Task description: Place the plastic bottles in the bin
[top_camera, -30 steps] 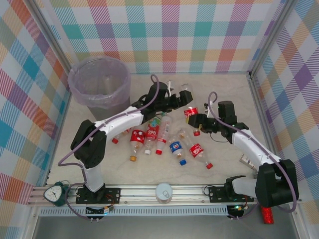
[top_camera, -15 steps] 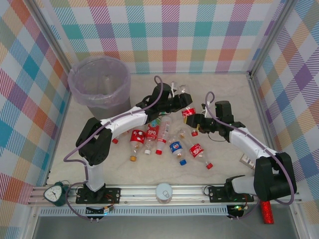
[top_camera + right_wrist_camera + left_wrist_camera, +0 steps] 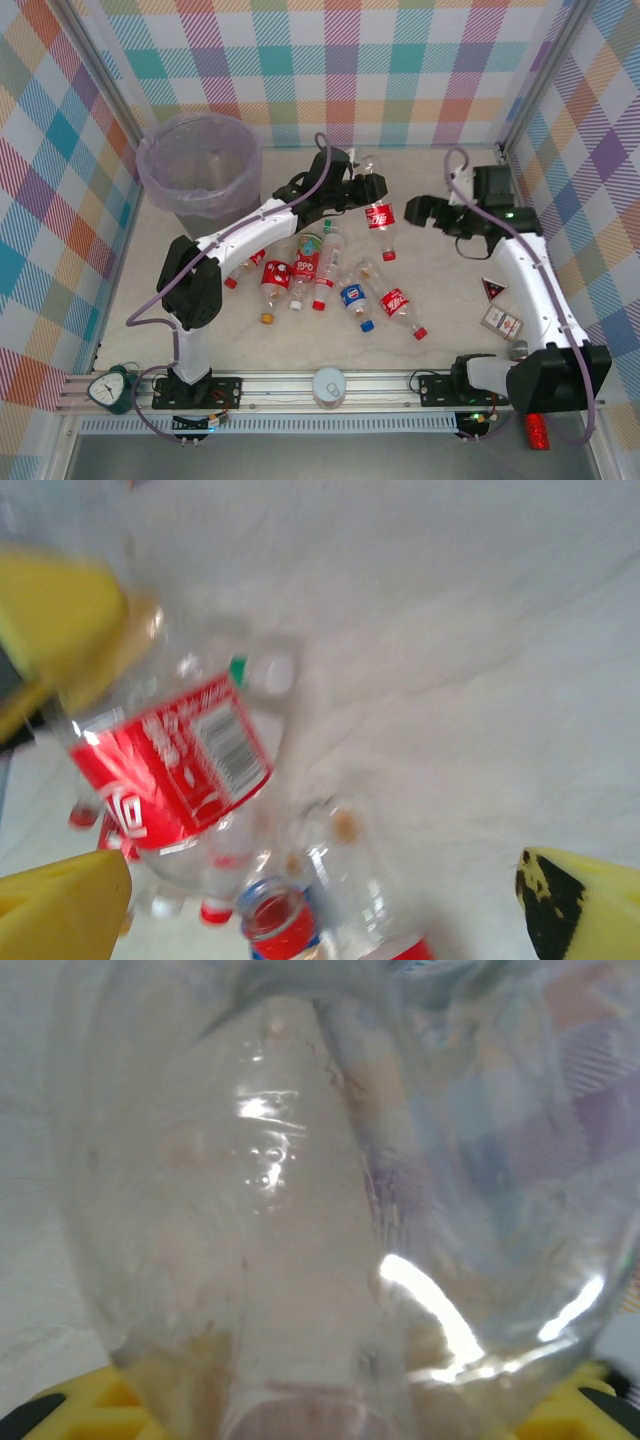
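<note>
My left gripper (image 3: 364, 188) is shut on the clear base end of a red-labelled plastic bottle (image 3: 379, 214), which hangs cap-down above the table; its yellow fingers (image 3: 70, 1412) flank the bottle (image 3: 300, 1210) in the left wrist view. My right gripper (image 3: 424, 213) stands open to the right of that bottle, apart from it, its yellow fingertips (image 3: 62, 910) wide with nothing between them. The same bottle (image 3: 170, 770) shows in the right wrist view. Several more plastic bottles (image 3: 305, 268) lie in the table's middle, one blue-labelled (image 3: 352, 297). The bin (image 3: 198, 172) stands at the back left.
Two small cards (image 3: 498, 318) lie at the right under the right arm. A clock (image 3: 112, 388), a white round lid (image 3: 328, 384) and a red can (image 3: 537, 431) sit along the front rail. Checked walls close in the table on three sides.
The left gripper closed on the red-labelled bottle. The right gripper let go of it, opened wide and drew back to the right and up.
</note>
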`<state>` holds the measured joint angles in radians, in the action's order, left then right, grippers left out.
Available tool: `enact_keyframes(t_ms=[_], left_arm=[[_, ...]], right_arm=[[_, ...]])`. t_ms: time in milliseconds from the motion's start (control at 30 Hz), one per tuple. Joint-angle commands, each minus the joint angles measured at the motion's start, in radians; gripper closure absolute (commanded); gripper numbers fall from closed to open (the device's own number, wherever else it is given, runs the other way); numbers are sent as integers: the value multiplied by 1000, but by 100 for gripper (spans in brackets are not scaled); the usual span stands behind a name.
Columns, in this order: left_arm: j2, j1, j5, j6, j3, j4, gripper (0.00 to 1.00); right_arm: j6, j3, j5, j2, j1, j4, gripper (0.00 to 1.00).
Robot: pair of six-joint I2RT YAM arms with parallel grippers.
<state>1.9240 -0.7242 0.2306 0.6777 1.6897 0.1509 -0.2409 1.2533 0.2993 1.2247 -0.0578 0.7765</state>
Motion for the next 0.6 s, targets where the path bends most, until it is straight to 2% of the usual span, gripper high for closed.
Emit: enact_keyframes(t_ms=[0, 100, 233, 433, 567], left_arm=[[-8, 14, -56, -109, 93, 164, 57], [-5, 23, -78, -179, 165, 272, 60], [-10, 35, -115, -283, 280, 424, 64], [-52, 83, -143, -367, 409, 588, 72], [-141, 139, -148, -386, 388, 579, 78]], right_arm=[[18, 53, -120, -33, 59, 66, 0], [-68, 38, -60, -39, 94, -15, 0], [-139, -114, 26, -92, 95, -220, 1], [-124, -115, 40, -24, 93, -247, 1], [-131, -116, 62, 1, 94, -292, 1]])
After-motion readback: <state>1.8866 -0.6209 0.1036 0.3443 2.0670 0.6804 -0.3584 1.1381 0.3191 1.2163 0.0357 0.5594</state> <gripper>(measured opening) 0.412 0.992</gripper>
